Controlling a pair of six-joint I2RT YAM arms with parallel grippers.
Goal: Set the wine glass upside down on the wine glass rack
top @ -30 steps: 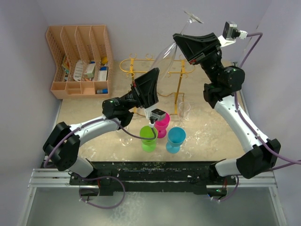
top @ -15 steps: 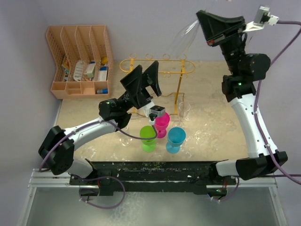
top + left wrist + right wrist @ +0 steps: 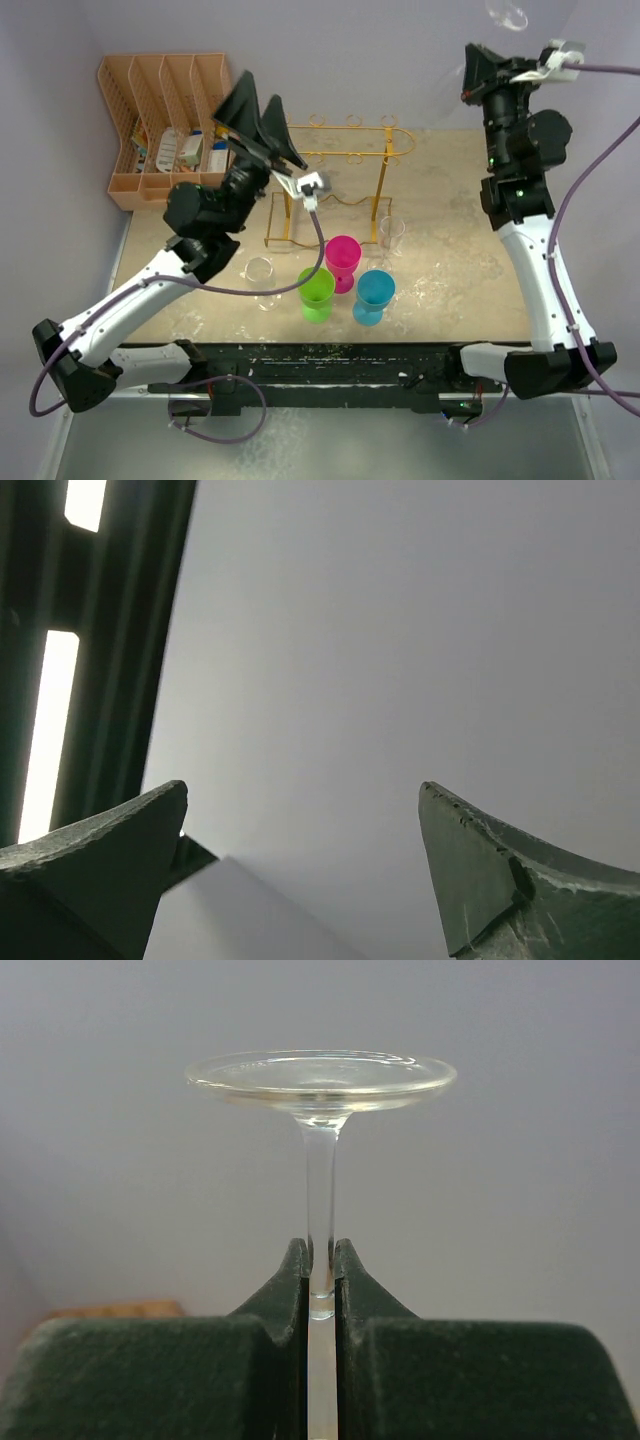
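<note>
My right gripper (image 3: 481, 62) (image 3: 320, 1246) is raised high at the back right, shut on the stem of the clear wine glass (image 3: 320, 1072). The glass's round foot (image 3: 507, 13) stands beyond the fingertips; its bowl is hidden. The gold wire wine glass rack (image 3: 345, 152) stands at the back middle of the table, left of and below that gripper. My left gripper (image 3: 260, 90) (image 3: 302, 790) is lifted in front of the rack's left end, open, with only the pale wall between its fingers.
A peach slotted organiser (image 3: 165, 100) sits at the back left. In front of the rack stand a pink cup (image 3: 343, 262), a green cup (image 3: 317, 294), a blue cup (image 3: 374, 296) and two clear glasses (image 3: 260, 282) (image 3: 391, 233).
My left gripper opened, then rose and swung left towards the rack's left end. My right arm carried the wine glass up and to the right.
</note>
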